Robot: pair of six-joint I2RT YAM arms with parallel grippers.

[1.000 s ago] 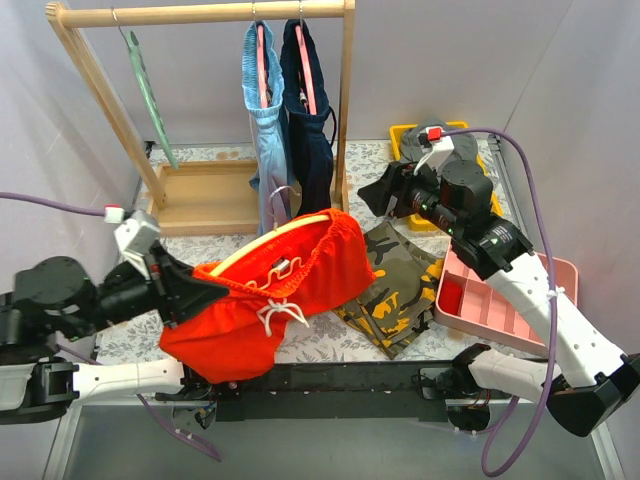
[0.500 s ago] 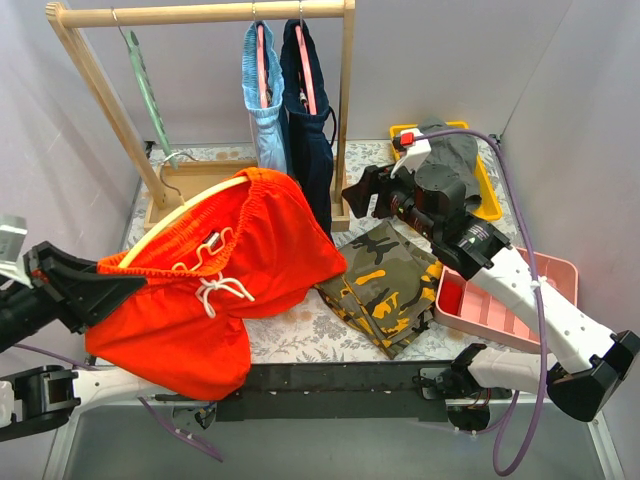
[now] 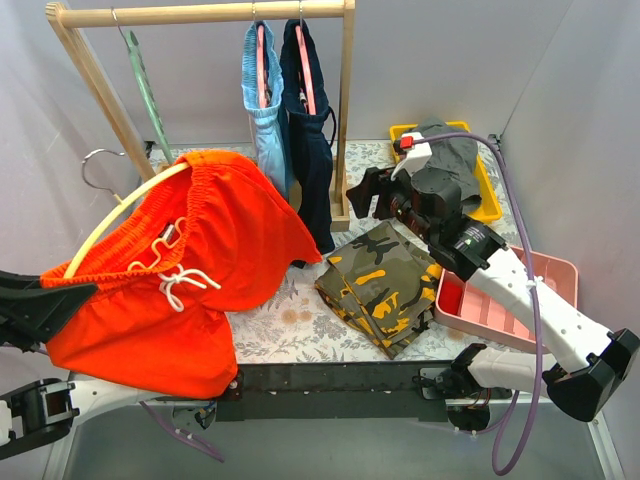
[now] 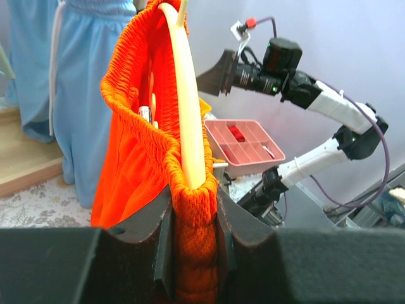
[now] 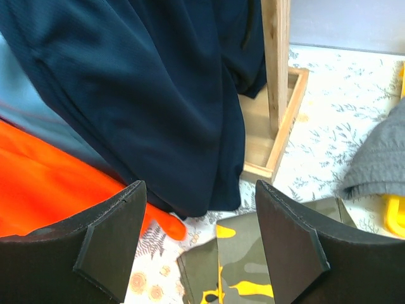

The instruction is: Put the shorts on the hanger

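The orange-red shorts (image 3: 190,260) hang in the air at the left, their waistband threaded over the pale-yellow hanger (image 3: 110,215). The hanger's metal hook (image 3: 95,160) points up near the rack's left post. My left gripper (image 3: 72,288) is shut on the lower end of the waistband. In the left wrist view the gripper (image 4: 193,215) pinches the orange fabric (image 4: 126,158) wrapped round the end of the hanger (image 4: 186,107). My right gripper (image 3: 365,195) is open and empty beside the navy shorts. In its own view the gripper (image 5: 199,240) has its jaws wide apart, and a bit of the orange shorts (image 5: 44,183) shows at the left.
A wooden rack (image 3: 200,12) at the back holds a mint-green hanger (image 3: 150,100), light blue shorts (image 3: 265,110) and navy shorts (image 3: 310,120). Camouflage shorts (image 3: 385,285) lie on the table. Grey shorts (image 3: 450,150) lie in a yellow tray. A pink tray (image 3: 510,300) sits at the right.
My left gripper has swung left and up with the shorts and hanger, lifting them higher. The right gripper has barely moved, and the camouflage shorts are now fully uncovered.
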